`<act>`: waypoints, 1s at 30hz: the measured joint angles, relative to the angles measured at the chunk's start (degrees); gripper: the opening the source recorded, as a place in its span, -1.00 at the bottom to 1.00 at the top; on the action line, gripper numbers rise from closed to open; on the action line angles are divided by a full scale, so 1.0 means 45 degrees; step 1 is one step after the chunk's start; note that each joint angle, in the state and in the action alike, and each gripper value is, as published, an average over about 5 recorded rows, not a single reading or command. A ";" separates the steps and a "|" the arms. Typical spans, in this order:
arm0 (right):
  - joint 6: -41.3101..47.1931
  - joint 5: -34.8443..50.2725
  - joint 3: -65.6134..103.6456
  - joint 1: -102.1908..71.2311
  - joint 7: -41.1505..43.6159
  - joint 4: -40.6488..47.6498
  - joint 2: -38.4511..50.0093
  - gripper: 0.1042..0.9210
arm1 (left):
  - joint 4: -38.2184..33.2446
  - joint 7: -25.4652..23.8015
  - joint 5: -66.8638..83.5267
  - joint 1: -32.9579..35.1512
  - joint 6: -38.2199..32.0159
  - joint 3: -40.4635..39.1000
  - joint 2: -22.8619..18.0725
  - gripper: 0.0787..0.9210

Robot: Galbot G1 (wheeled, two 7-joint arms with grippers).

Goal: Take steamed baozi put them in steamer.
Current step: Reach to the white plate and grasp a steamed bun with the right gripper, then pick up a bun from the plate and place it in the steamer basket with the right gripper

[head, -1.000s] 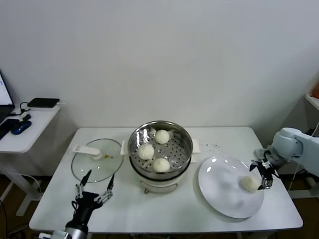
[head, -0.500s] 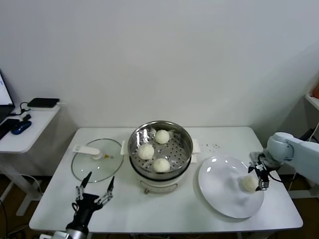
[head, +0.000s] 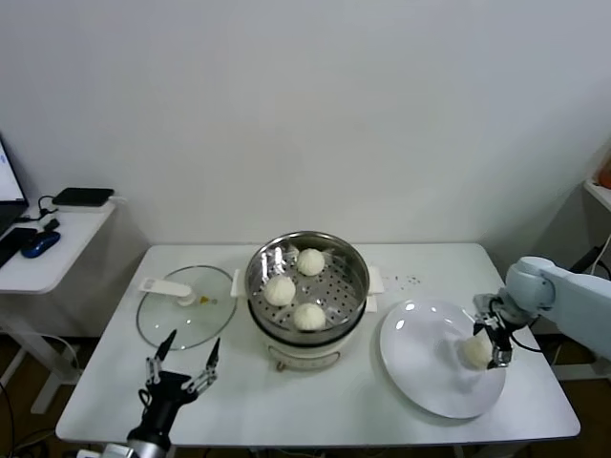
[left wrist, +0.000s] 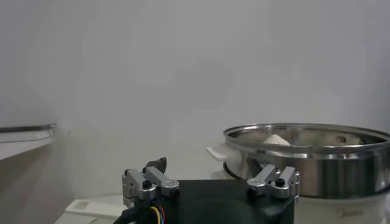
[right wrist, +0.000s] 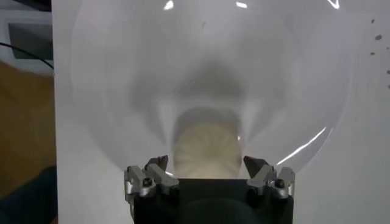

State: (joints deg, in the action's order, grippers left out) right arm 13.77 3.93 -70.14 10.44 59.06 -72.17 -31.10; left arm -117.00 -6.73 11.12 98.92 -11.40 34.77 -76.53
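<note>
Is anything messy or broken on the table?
Nothing looks broken or spilled. The only odd bit is some tiny dark specks on the table behind the white plate. Three baozi sit neatly in the steamer, one baozi is on the plate.

Steamer [head: 307, 286]: middle of my table [head: 286, 401], nearer its back edge than its front.
In the steamer: three steamed baozi [head: 280, 290] on the tray floor.
Glass lid [head: 186, 305]: flat on the table, just left of the steamer.
Plate [head: 430, 367]: right of the steamer, toward the right edge.
Fourth bun [head: 475, 352]: on the plate's right part, between the fingers of my right gripper [head: 489, 343].
My left gripper [head: 181, 361]: over the front-left corner, in front of the lid.
</note>
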 measured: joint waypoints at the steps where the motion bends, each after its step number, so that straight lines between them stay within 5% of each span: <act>1: 0.0001 0.0006 0.0011 -0.0004 0.0004 0.0008 -0.0008 0.65 | 0.0000 0.0002 -0.0005 -0.0005 0.0004 -0.0008 -0.0005 0.77; 9: -0.0003 0.0100 0.0041 -0.0003 0.0029 0.0060 -0.0019 0.27 | 0.0002 0.0019 -0.0022 -0.0012 0.0021 -0.0013 -0.0033 0.77; 30: 0.0117 0.1645 -0.1774 0.2646 0.0222 -0.0552 -0.0230 0.26 | -0.0072 0.0037 0.0010 0.0035 -0.0016 0.0017 -0.0080 0.77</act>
State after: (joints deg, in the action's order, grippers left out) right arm 14.30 11.33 -78.13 22.35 60.06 -74.65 -32.14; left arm -117.33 -6.56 11.16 99.07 -11.47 34.85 -76.89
